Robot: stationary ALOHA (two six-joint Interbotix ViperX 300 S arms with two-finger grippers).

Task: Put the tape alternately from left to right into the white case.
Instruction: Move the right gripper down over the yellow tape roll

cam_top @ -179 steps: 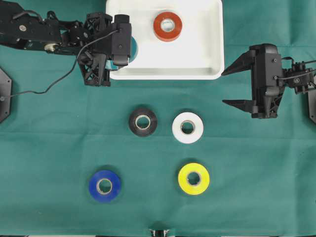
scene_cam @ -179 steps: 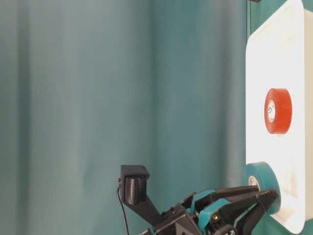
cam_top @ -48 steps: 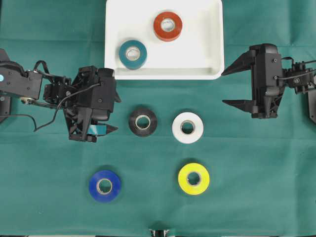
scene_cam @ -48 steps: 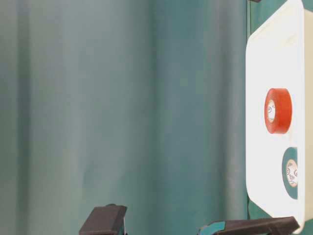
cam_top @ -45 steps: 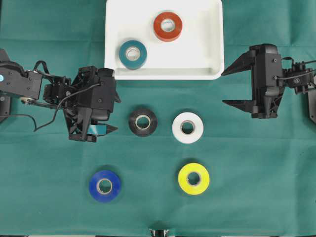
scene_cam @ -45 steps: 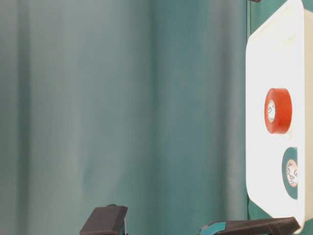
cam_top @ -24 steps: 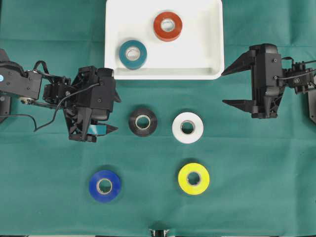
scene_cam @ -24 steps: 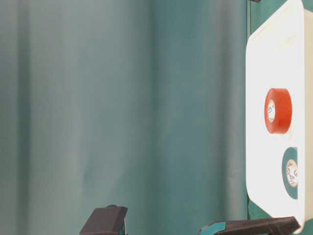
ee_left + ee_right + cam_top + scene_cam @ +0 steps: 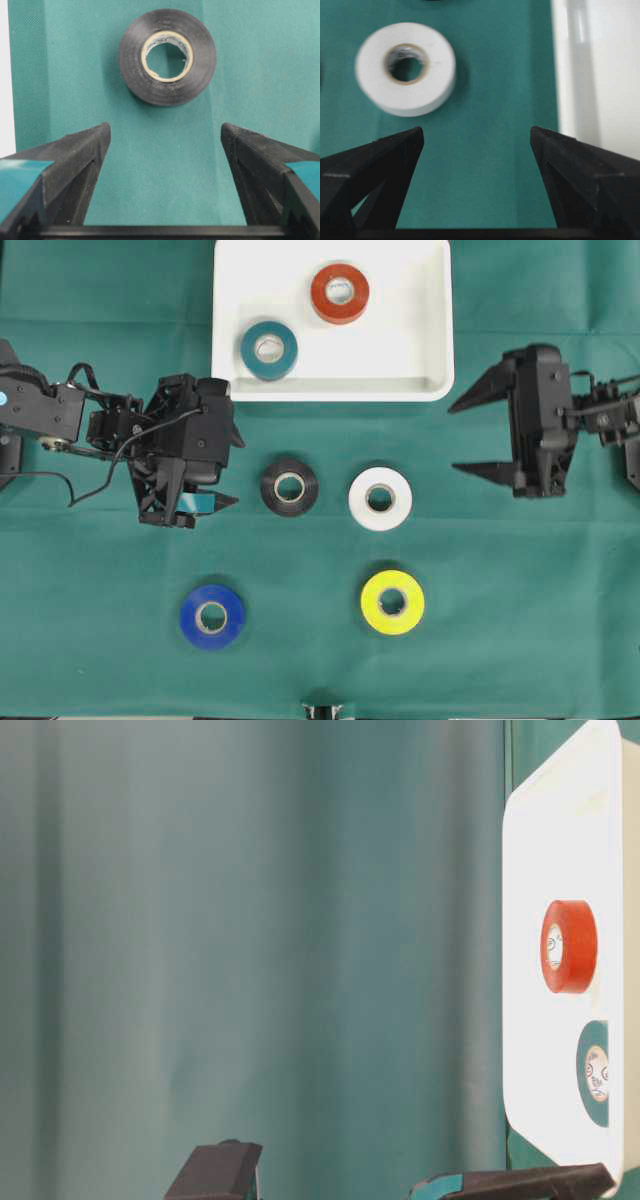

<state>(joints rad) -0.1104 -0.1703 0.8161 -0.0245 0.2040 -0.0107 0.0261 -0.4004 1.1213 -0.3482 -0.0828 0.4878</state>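
Two rolls already sit in the white case (image 9: 432,340) at the top centre of the overhead view: the red-orange roll (image 9: 339,293) near its upper middle, the teal roll (image 9: 268,350) towards its lower left. That leaves plenty of bare floor on the case's right side. Both lie flat and well apart.

The left gripper (image 9: 212,465), at middle left, has its jaws spread wide and empty, pointed at the black roll (image 9: 289,486) just to its right. At middle right, the right gripper (image 9: 468,435) is also wide open and holds nothing; the white roll (image 9: 380,498) lies below and left of it, near the case's lower right corner.

By the alternation, the right side looks due. The blue roll (image 9: 212,616) and the yellow roll (image 9: 392,601) wait lower down, well spaced on the green cloth (image 9: 520,620).
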